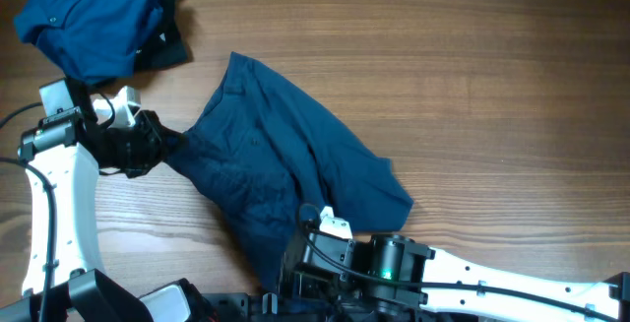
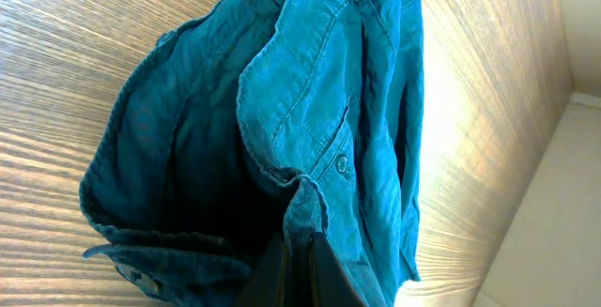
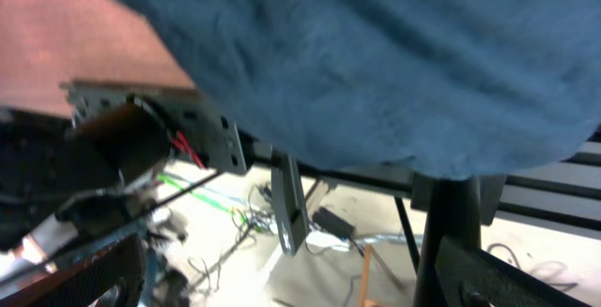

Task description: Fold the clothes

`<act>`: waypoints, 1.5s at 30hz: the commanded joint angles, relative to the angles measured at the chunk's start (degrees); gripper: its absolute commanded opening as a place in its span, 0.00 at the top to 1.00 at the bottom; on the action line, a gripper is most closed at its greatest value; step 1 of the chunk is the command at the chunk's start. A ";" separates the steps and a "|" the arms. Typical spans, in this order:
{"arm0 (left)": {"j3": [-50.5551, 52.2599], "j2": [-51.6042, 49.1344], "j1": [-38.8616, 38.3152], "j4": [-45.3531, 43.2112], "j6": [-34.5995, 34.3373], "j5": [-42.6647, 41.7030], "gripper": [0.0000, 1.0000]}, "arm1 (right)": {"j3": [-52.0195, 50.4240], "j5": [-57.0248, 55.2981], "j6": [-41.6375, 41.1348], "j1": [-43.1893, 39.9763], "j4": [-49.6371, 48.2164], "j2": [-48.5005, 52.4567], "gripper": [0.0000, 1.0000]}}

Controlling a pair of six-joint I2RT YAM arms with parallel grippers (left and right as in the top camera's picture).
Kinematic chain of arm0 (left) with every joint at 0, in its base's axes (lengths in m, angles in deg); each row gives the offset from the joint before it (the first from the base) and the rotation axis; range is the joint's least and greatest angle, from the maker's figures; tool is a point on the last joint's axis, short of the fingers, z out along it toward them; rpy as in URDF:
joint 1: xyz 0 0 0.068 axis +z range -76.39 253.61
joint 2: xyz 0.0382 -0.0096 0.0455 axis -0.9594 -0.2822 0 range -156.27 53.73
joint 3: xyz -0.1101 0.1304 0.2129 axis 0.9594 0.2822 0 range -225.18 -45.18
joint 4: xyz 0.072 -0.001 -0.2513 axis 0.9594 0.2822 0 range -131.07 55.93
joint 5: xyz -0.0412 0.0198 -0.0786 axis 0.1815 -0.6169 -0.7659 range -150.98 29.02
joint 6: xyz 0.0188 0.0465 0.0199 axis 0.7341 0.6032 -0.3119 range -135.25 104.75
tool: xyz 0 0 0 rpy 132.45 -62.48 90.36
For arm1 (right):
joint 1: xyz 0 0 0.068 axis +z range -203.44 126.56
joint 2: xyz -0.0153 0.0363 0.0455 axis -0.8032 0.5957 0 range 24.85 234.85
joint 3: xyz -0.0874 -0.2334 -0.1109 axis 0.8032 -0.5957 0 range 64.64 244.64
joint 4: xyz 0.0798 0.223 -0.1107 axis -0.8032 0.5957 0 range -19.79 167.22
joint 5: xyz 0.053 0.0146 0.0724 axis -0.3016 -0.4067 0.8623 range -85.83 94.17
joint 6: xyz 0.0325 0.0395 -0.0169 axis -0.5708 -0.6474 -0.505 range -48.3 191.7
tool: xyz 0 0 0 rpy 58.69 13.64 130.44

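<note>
The left gripper [image 1: 157, 147] is clamped on 1 corner of the navy garment [image 1: 285, 155], which stretches diagonally away to its right; the right gripper [image 1: 307, 248] (jaws apart) sits farther right, at the cloth's near hem.

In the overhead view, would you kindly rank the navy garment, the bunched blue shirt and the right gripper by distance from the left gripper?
1. navy garment: centre, held by the left gripper.
2. bunched blue shirt: far left corner.
3. right gripper: near edge, centre.
</note>
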 commanded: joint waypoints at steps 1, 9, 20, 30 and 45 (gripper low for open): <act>-0.63 1.16 1.66 0.20 -0.52 -1.29 0.96 | -0.26 -5.77 -5.07 0.35 0.13 0.48 0.00; -0.63 1.16 7.48 0.46 -1.62 -1.33 0.96 | -0.26 -3.02 -7.61 1.07 -0.15 0.50 0.00; -0.63 1.16 8.70 1.01 -1.60 -1.33 0.96 | -0.26 -7.43 -19.43 8.72 -0.48 2.27 0.01; -0.63 1.16 8.70 1.03 -1.55 -1.31 0.96 | -0.26 -7.65 -11.61 2.49 2.89 6.91 0.00; -0.63 1.16 8.70 1.03 -1.38 -1.31 0.96 | -0.26 -1.38 6.27 -10.80 5.70 6.91 0.00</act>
